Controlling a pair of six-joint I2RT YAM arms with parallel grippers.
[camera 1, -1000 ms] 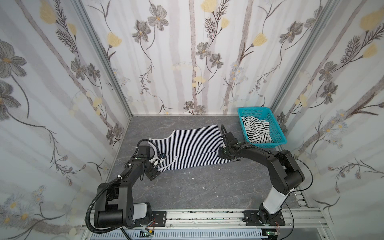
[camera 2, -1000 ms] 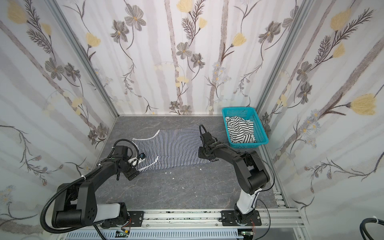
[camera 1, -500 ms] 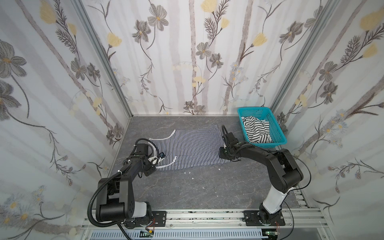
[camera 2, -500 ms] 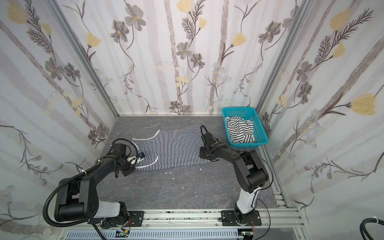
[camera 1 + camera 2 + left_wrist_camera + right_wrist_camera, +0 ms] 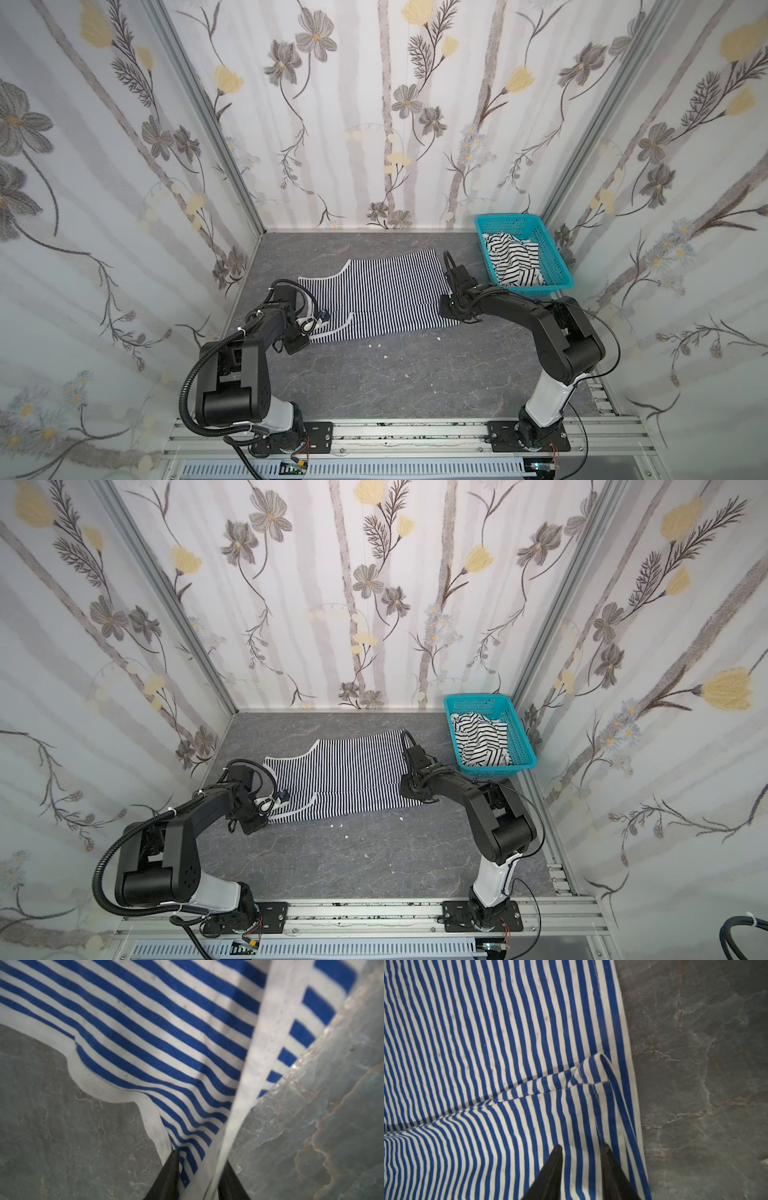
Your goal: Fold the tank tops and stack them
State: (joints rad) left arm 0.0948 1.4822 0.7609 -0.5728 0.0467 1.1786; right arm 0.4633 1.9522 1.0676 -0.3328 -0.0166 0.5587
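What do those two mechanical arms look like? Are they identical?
Nearly twins. The left arm and right arm are matte-black jointed links, each on a white lower segment mounted to a silver rail. A ribbed black hose loops along the left one; a thin black cable arcs off the right. The left claw and right claw each have two tapering black fingers.
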